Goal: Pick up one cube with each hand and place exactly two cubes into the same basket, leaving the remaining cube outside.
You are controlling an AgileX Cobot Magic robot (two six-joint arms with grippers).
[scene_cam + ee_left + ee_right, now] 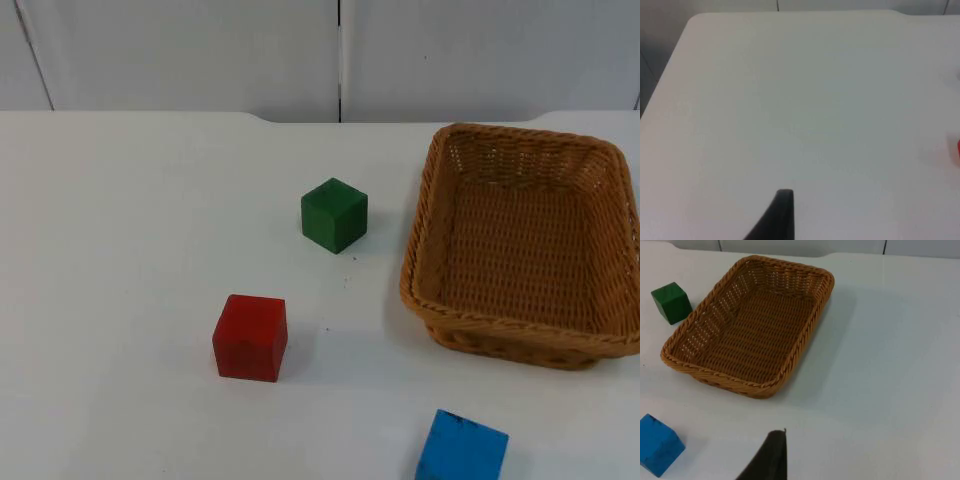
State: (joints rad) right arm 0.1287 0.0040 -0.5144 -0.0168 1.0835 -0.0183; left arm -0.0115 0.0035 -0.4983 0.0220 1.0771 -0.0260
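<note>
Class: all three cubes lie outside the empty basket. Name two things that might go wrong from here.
1. The blue cube lies near the table's front edge; a clumsy grasp might knock it off.
2. The green cube and red cube sit close together, so both arms reaching in might collide.
3. The basket is light; a bump might shift it.

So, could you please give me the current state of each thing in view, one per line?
Basket: upright on the table, nothing inside.
Green cube: on the table, outside the basket, not held.
Red cube: on the table, outside the basket, not held.
Blue cube: on the table near the basket's front, outside it, not held.
Left claw: over bare table, holding nothing.
Right claw: near the basket, holding nothing.
</note>
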